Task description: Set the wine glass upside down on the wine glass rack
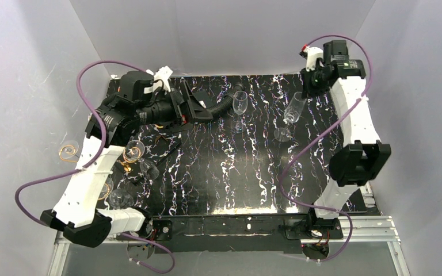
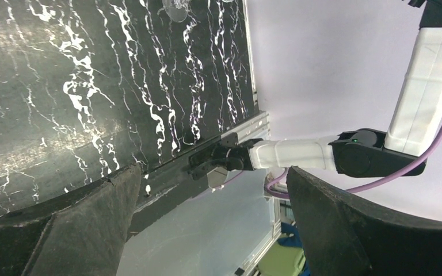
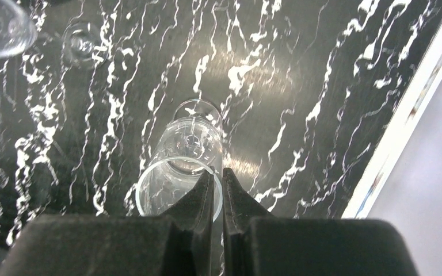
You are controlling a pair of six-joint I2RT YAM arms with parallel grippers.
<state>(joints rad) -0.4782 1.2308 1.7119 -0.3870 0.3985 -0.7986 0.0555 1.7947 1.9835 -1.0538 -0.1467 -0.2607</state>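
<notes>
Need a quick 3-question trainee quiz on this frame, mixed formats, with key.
1. True or false: the right hand is shut on the rim of a wine glass.
2. The left hand is: A) open, holding nothing; B) shut on the black hose; C) shut on a second glass.
3. Fill in: the gold wire rack sits on the robot's ___ side.

Key: 1 true; 2 A; 3 left.
</notes>
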